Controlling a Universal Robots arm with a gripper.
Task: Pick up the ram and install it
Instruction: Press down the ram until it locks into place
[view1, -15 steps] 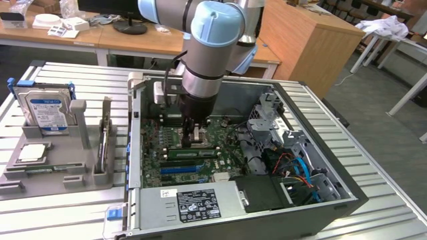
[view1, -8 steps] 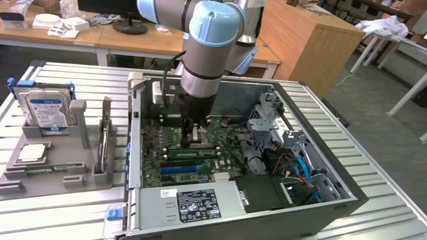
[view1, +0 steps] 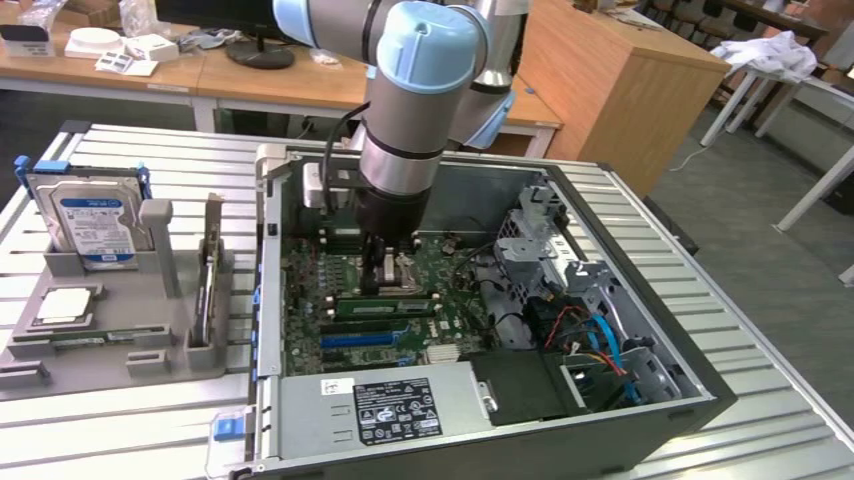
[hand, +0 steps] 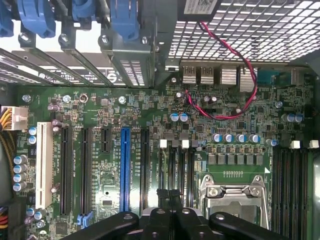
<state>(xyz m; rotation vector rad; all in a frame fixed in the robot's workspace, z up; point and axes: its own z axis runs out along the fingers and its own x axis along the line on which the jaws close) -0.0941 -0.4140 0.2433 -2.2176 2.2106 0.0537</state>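
Arm: a grey and light-blue robot arm (view1: 416, 90) is seen reaching down from above into an open computer case (view1: 667, 395); the case is laid on its side on a ribbed metal table (view1: 120, 440).
Gripper: the gripper (view1: 379, 270) is held low over the green motherboard (view1: 447, 262), beside the processor socket (hand: 231, 194); in the wrist view its black fingers (hand: 170, 212) are seen pressed together, so the claw is clenched; nothing is seen held between them.
Ram: a long green stick (view1: 384, 306) is seen lying across the board just below the gripper, at the memory slots; whether it is fully seated cannot be told.
Motherboard detail: in the wrist view a blue expansion slot (hand: 124, 167), a white slot (hand: 44, 165) and black slots are seen side by side; a red cable (hand: 235, 65) is looped over the rear ports.
Case: a silver power supply (view1: 380, 408) with a black label is set at the near end; blue and orange cables (view1: 598, 340) are seen towards the exterior view's right.
Holder: a grey parts tray (view1: 120, 350) is placed on the exterior view's left of the case; a hard drive (view1: 91, 222) with a blue-white label is stood upright in it; a square silver chip (view1: 64, 306) is laid flat nearby.
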